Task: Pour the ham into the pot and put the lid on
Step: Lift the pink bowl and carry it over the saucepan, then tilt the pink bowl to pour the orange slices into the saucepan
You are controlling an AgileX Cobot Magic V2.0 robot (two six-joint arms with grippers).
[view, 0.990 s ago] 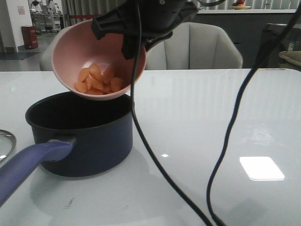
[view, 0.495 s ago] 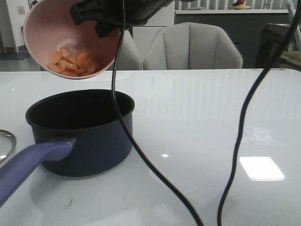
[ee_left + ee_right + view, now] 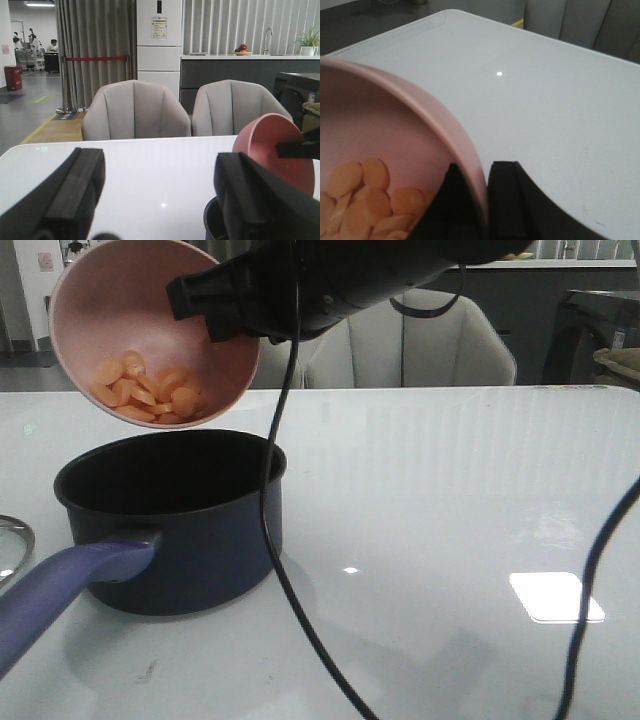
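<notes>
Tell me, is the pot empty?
Empty, it seems: the pot shows only black inside; the ham sits in the tilted bowl.

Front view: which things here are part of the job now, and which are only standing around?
Part of the job: ham, pink bowl in the right gripper, pot, lid at the table's edge.

Standing around: chairs, cables, open left gripper.

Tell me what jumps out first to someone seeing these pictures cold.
A tilted pink bowl held in the air above the dark blue pot, pinched at its rim by the right claw. Orange ham slices sit heaped on its lower side, none in the pot yet. The glass lid peeks in at the table's left edge.
</notes>
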